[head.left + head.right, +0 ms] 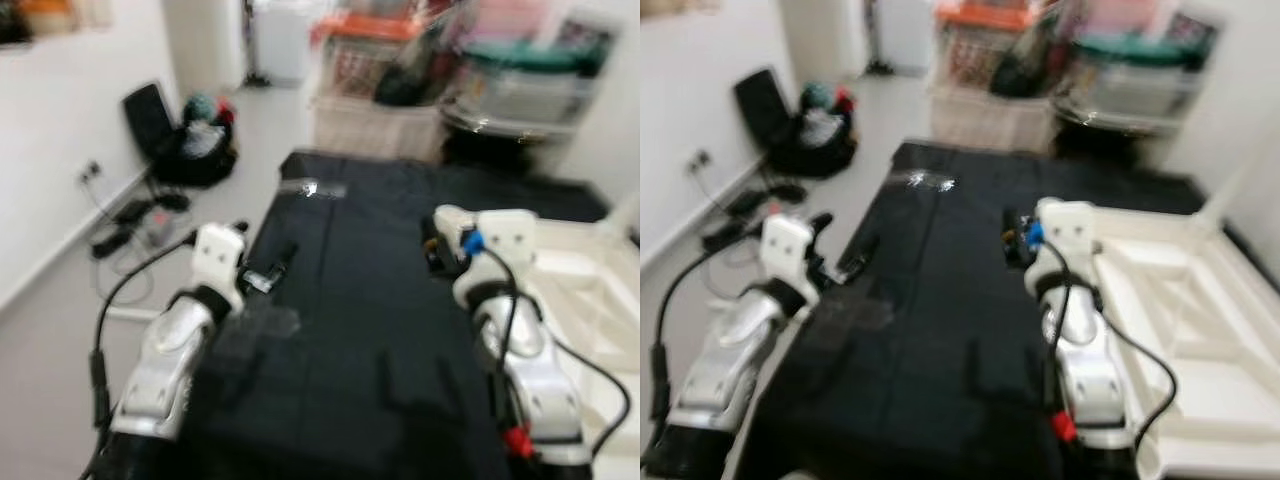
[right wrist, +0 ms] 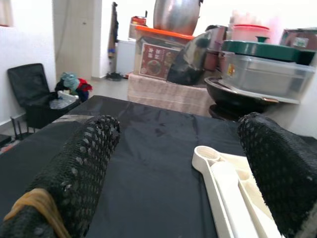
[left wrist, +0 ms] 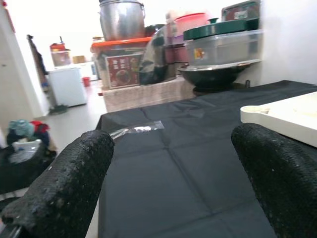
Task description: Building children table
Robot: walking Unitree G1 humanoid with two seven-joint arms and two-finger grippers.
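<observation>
Left gripper (image 3: 171, 178): held wide apart, lower left, above black sheet (image 1: 350, 330).
Right gripper (image 2: 190, 173): spread wide, beside white table part (image 1: 1180, 300), right.

Both arms are shiny silver shells with chunky white wrist blocks up front. Left arm (image 1: 165, 365) has a black cable looping off its outer side. Right arm (image 1: 1085, 350) has a black cable too, plus a blue connector near the wrist and a red one lower down. Fingers (image 3: 64, 188) are black with a rough, pebbly texture; one right finger (image 2: 74, 173) has a tan band around it.
</observation>
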